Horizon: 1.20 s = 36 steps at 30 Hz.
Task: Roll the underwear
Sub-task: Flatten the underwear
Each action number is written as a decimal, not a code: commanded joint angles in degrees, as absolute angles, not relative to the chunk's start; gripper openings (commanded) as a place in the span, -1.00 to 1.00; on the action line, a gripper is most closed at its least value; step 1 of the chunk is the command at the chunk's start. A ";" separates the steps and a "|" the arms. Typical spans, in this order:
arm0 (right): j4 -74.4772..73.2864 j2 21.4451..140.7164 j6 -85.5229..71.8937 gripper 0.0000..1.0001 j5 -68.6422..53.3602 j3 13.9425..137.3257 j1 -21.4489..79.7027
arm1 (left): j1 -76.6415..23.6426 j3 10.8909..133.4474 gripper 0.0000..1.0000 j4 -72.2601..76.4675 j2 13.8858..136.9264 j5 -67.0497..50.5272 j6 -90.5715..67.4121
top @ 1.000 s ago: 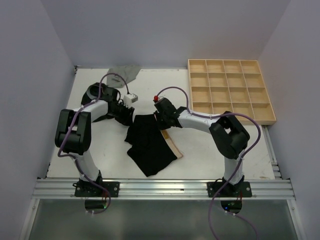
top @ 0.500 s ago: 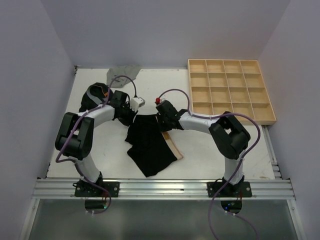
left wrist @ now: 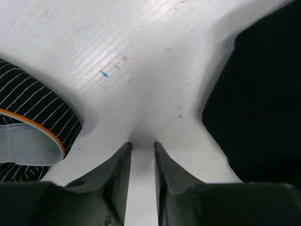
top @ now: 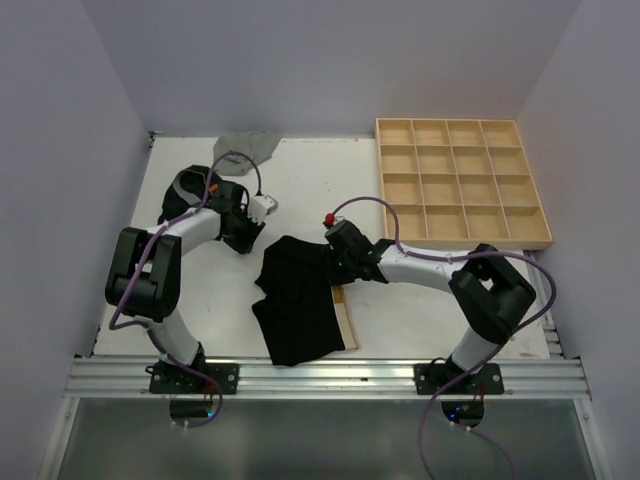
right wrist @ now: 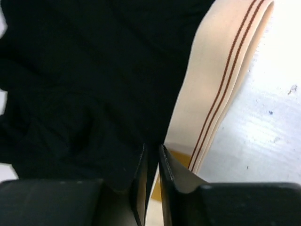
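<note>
Black underwear [top: 297, 305] lies crumpled mid-table, its tan waistband [top: 346, 315] along the right side. My right gripper [top: 335, 268] [right wrist: 153, 147] is low over the garment's black cloth [right wrist: 84, 80], right beside the waistband [right wrist: 221, 70]. Its fingers stand a narrow gap apart, with black cloth at the tips. My left gripper [top: 248, 236] [left wrist: 142, 145] hovers over bare table with its jaws slightly open and empty. Black underwear [left wrist: 263, 94] shows to its right. Striped underwear [left wrist: 33, 117] [top: 190, 190] with a grey waistband lies to its left.
A grey cloth [top: 250, 146] lies at the back edge of the table. A wooden grid tray [top: 462, 182] stands at the back right. The left arm's elbow [top: 140, 270] rises near the table's left edge.
Both grippers have parted their jaws. The left gripper drew back left, off the black underwear. The right arm moved nearer and rightward, and the garment shifted toward the near edge with it.
</note>
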<state>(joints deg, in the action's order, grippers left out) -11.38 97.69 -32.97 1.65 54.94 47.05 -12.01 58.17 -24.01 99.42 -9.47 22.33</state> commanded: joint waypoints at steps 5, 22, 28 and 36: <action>-16.78 90.44 -27.52 -0.55 3.51 63.97 44.22 | -11.25 65.91 -0.04 -26.46 97.99 -23.71 23.13; -13.98 105.99 -21.27 -0.23 -5.97 69.35 34.89 | -11.51 74.97 -0.02 -31.37 114.17 -43.67 22.23; -12.66 106.70 -21.27 -0.27 -7.29 68.03 33.93 | -11.51 72.60 -0.82 -31.20 111.28 -44.74 23.20; -11.78 105.73 -20.48 -0.45 -8.52 66.10 32.96 | -16.43 61.54 -1.00 -28.04 97.04 -37.37 28.47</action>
